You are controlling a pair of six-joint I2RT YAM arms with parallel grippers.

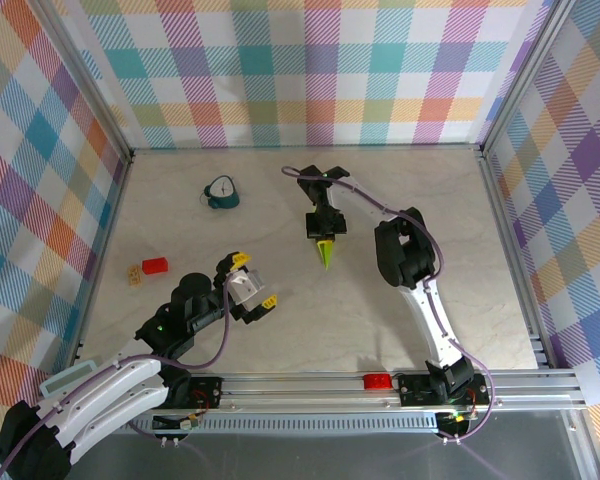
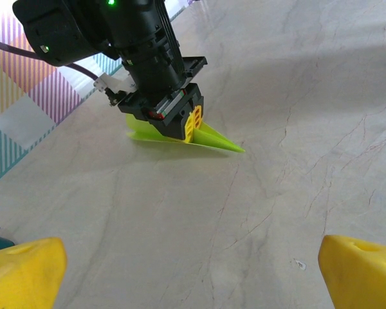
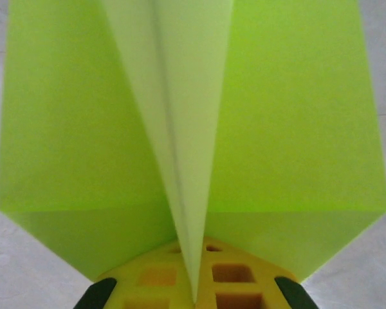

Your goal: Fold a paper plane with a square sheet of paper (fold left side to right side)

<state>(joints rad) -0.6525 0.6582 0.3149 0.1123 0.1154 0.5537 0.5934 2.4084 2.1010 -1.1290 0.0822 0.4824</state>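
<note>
The square sheet of paper stands folded into a slim lime paper plane (image 1: 326, 256) on the table's middle, its tip towards the near edge. My right gripper (image 1: 322, 233) is shut on the plane's middle. In the right wrist view the yellow fingers (image 3: 156, 280) pinch the upright centre fold, and both wings (image 3: 289, 122) spread flat to either side. In the left wrist view the paper plane (image 2: 213, 139) lies under the right gripper (image 2: 192, 126), its point to the right. My left gripper (image 1: 255, 280) hovers open over bare table at the front left, holding nothing, fingertips (image 2: 24, 273) far apart.
A small teal clock (image 1: 221, 193) stands at the back left. A small red block (image 1: 156, 265) and a tan piece (image 1: 134, 274) lie near the left wall. Plaid walls close three sides. A metal rail (image 1: 310, 384) runs along the near edge.
</note>
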